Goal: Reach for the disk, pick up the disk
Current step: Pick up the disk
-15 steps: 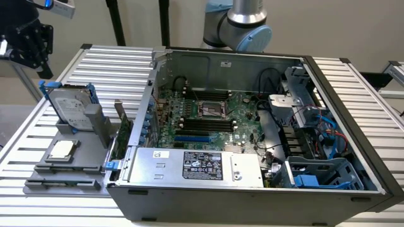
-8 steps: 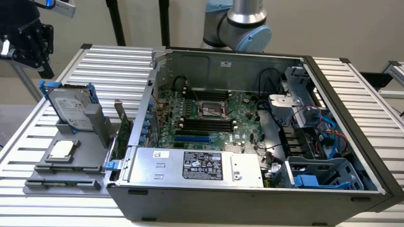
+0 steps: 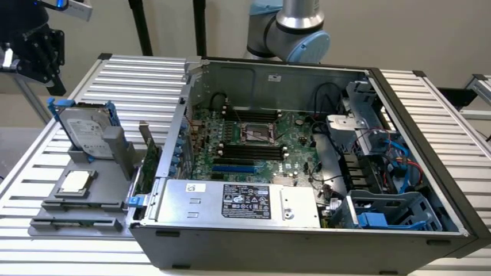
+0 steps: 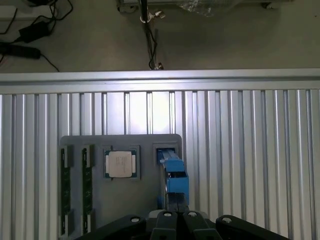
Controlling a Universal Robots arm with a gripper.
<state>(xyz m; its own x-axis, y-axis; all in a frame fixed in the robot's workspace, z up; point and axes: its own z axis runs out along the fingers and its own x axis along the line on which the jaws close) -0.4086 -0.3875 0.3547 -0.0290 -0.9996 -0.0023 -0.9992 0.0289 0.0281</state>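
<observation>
Wrist view shows the gripper point(image 4: 178, 217), its 2 fingers closed on nothing, up above the disk point(image 4: 174, 181), which stands on edge in a grey holder point(image 4: 145, 142) beside the chip point(image 4: 121, 164), so this looks like the reach step, and grabbing needs open fingers first.

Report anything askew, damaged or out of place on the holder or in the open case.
Nothing stands out. The disk stands on edge in its slot on the grey holder, the CPU chip lies flat in its recess, and the open computer case shows no loose or spilled parts.
</observation>
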